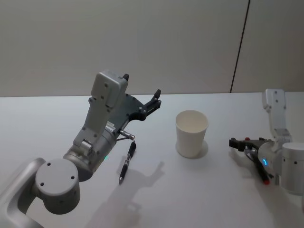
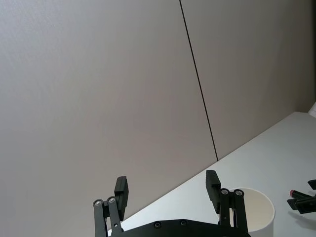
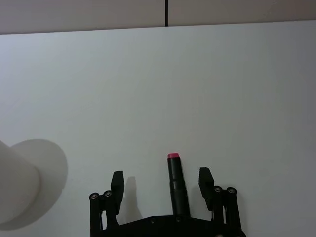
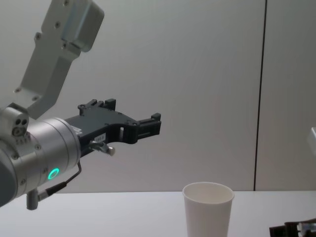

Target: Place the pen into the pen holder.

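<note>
The pen holder (image 1: 191, 133) is a white paper cup standing upright at the table's middle, also seen as the cup (image 4: 207, 210) from the side. A black pen (image 1: 127, 163) lies flat on the table to the cup's left, beneath my raised left arm. My left gripper (image 1: 156, 99) hangs open and empty in the air, up and left of the cup; its fingers (image 2: 121, 190) stand wide apart. To the cup's right, my right gripper (image 3: 161, 178) is low at the table and open. A second black pen with a red tip (image 3: 175, 183) lies between its fingers, untouched.
The white table (image 1: 204, 199) stretches around the cup with free room in front and behind. A plain wall with a dark vertical seam (image 1: 240, 45) stands behind the table's far edge.
</note>
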Action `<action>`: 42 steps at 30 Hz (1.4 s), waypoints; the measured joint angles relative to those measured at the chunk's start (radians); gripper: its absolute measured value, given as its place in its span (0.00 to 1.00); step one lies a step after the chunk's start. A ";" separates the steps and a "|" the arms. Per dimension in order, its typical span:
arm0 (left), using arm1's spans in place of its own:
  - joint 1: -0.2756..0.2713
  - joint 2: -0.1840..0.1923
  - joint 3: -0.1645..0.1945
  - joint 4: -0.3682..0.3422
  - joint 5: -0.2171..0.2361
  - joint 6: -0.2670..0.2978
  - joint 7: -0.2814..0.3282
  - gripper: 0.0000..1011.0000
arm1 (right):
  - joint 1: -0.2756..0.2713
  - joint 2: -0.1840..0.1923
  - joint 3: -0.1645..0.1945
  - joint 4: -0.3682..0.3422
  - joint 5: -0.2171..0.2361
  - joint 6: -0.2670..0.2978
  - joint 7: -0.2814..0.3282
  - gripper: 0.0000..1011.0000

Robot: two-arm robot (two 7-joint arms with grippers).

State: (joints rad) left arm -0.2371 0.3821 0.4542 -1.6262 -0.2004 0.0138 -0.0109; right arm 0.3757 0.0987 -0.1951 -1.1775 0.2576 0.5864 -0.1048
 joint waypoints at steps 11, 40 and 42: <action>0.000 0.000 0.000 0.000 0.000 0.000 0.000 0.99 | 0.008 -0.003 0.009 0.037 0.005 0.007 -0.006 0.68; 0.000 0.000 0.000 0.000 0.000 0.000 0.000 0.99 | 0.007 -0.005 0.022 0.046 -0.011 -0.023 0.020 0.18; 0.000 0.000 0.000 0.000 0.000 0.000 0.000 0.99 | 0.004 -0.004 0.022 0.036 -0.012 -0.033 0.026 0.18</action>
State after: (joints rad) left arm -0.2371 0.3821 0.4542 -1.6262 -0.2004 0.0138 -0.0109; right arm 0.3795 0.0947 -0.1729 -1.1413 0.2456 0.5535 -0.0788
